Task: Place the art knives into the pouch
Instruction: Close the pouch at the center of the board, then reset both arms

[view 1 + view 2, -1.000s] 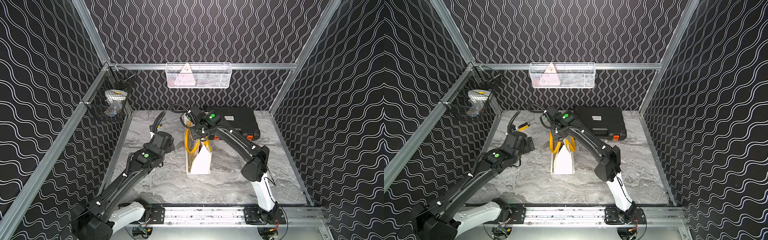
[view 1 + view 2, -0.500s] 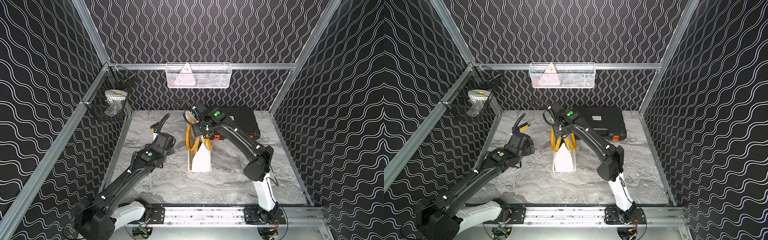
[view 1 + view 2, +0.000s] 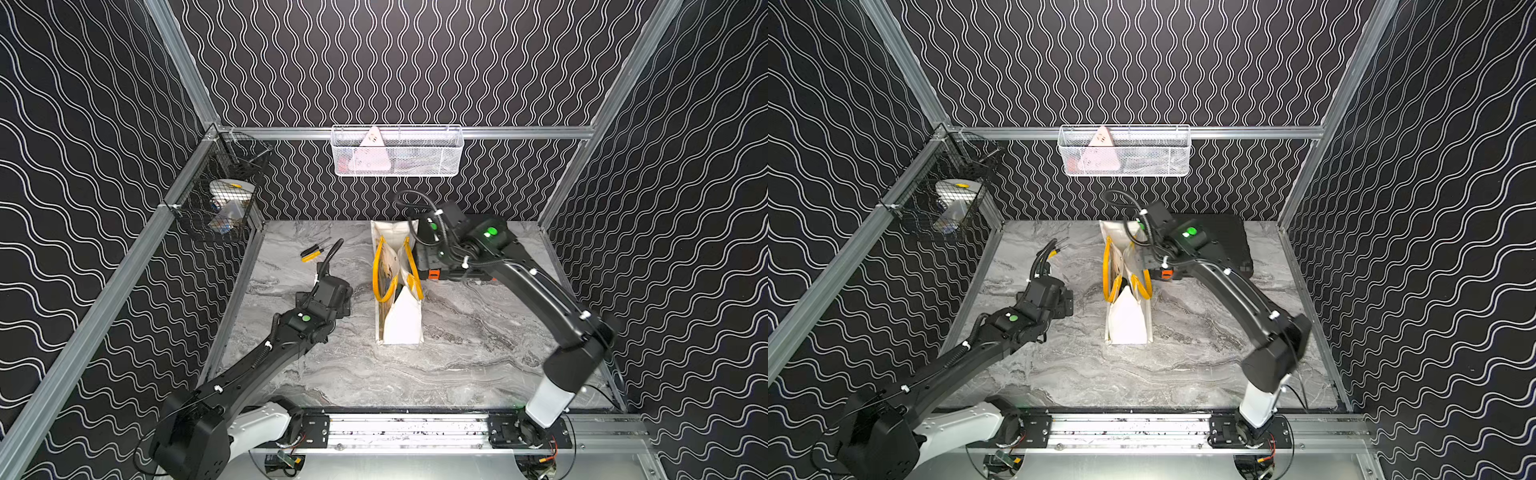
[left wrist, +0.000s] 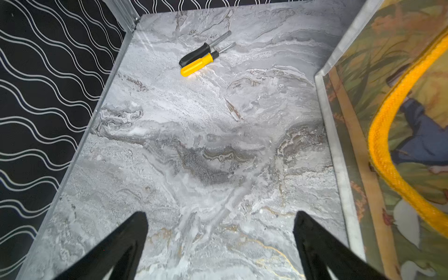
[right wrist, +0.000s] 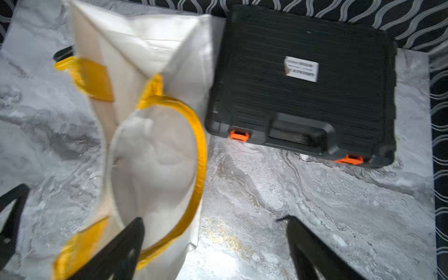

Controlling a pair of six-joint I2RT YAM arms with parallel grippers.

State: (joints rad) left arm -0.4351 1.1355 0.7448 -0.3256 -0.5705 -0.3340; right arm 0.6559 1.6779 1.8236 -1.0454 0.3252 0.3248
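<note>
**Both grippers empty beside the upright pouch; knife not in plain sight**

The biggest risk is a snag. In the right wrist view, one finger of the right gripper [image 5: 213,219] overlaps the yellow loop handle [image 5: 198,145]. If that arm pulls away sideways, it could hook the loop and tip the light, narrow-based pouch [image 3: 399,316].

The right gripper's fingers are spread wide and hold nothing. The left gripper [image 4: 220,213] is also wide and empty, over bare table [image 3: 374,374] just left of the pouch.

I cannot find the art knife. The pouch's inside is blurred and partly hidden, so I cannot tell whether the knife is in it.

A yellow-handled screwdriver [image 4: 196,65] and a black-handled tool [image 4: 194,54] lie touching at far left. The black hard case [image 5: 303,92] is latched shut at far right.

The white mesh basket [image 3: 432,160] holds a pale triangular item [image 3: 370,156]. The black wire basket [image 3: 195,224] holds a white round object [image 3: 230,189].
</note>
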